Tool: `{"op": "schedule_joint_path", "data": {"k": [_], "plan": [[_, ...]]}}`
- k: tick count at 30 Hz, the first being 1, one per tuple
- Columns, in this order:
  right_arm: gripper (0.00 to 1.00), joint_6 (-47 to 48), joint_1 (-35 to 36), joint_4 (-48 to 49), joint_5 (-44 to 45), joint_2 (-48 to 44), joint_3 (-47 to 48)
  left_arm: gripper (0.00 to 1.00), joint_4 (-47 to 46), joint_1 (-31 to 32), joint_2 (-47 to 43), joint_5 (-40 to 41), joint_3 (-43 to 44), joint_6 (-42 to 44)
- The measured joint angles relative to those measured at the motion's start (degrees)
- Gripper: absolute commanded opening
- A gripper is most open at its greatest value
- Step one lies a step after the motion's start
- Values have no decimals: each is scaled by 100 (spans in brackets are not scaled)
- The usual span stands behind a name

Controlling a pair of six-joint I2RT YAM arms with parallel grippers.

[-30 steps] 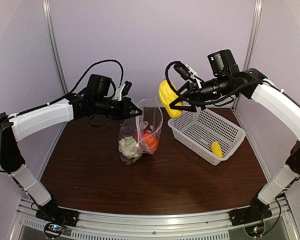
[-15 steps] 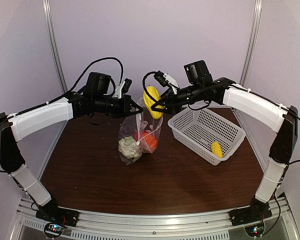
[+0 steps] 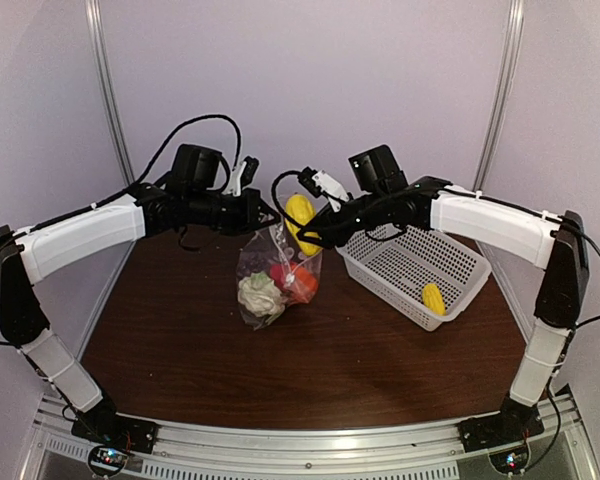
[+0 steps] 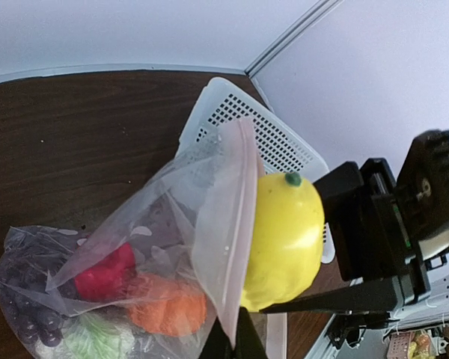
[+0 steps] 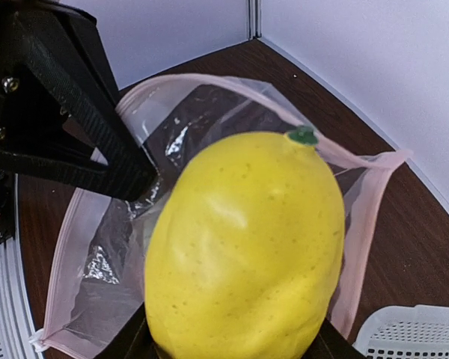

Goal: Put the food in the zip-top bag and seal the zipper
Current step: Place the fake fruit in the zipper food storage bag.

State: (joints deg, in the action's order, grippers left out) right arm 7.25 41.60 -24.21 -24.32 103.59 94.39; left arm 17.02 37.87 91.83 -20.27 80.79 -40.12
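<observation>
Right claw (image 3: 308,235) clamped on yellow lemon-shaped toy (image 3: 299,213) at mouth of clear crinkly plastic bag (image 3: 270,268), left claw (image 3: 267,219) pinching bag rim, towards bench (image 3: 380,350) far edge

I am seeing a white mesh basket (image 3: 420,255) sitting on the right half of a dark brown table (image 3: 310,370), at an angle to its edges. Pale walls (image 3: 310,80) are closing it in, a metal post (image 3: 107,100) is rising at the back left, and a slotted rail (image 3: 300,445) is running along the near edge.
</observation>
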Motion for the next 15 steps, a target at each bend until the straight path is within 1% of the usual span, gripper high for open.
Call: {"op": "schedule_joint_path", "data": {"k": [3,8,13,15], "plan": [[40,-114,192,-11,372,0,-57,0,-24,0,-7,92,0,-94],[43,-627,289,-68,931,2,-68,0,-129,0,-26,149,-2,-302],[44,-1082,291,-212,1049,181,94,0,-271,0,-46,155,-2,-459],[49,-1217,306,-271,1064,299,212,0,-350,0,-59,164,-13,-516]]}}
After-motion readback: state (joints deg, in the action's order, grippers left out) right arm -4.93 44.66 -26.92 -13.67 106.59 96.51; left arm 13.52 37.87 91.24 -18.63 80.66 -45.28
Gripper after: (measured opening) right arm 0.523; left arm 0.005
